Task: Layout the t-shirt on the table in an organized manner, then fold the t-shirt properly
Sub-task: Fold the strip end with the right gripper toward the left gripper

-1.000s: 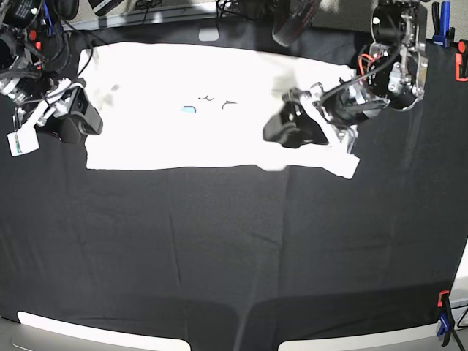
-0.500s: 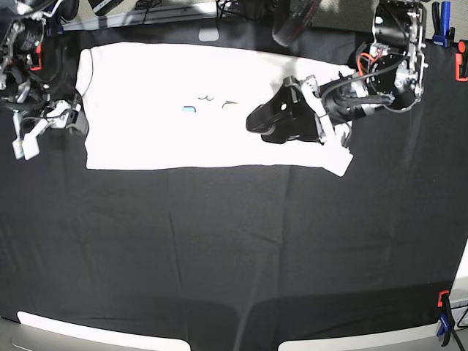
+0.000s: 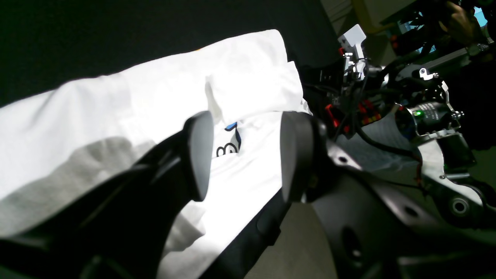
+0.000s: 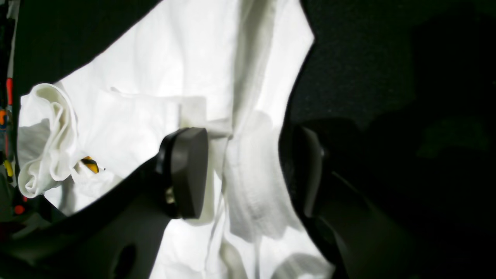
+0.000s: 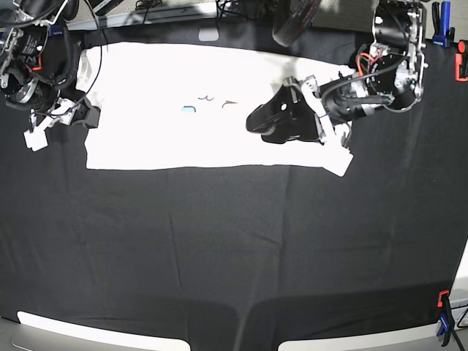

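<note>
The t-shirt (image 5: 205, 106) lies spread toward 12 o'clock on the table (image 5: 234, 248). The left gripper (image 3: 242, 155) hangs open above it, cloth showing between the jaws, none clamped. The right gripper (image 4: 248, 174), also open, straddles a fold at the shirt's 9 o'clock edge

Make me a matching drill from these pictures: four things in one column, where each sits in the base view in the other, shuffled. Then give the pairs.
Things:
1. t-shirt
2. left gripper
3. right gripper
4. blue clamp

Places:
A. bottom right corner of the table
B. at the shirt's left edge
C. spread across the far half of the table
D. over the shirt's right part

Pairs: 1-C, 2-D, 3-B, 4-A
</note>
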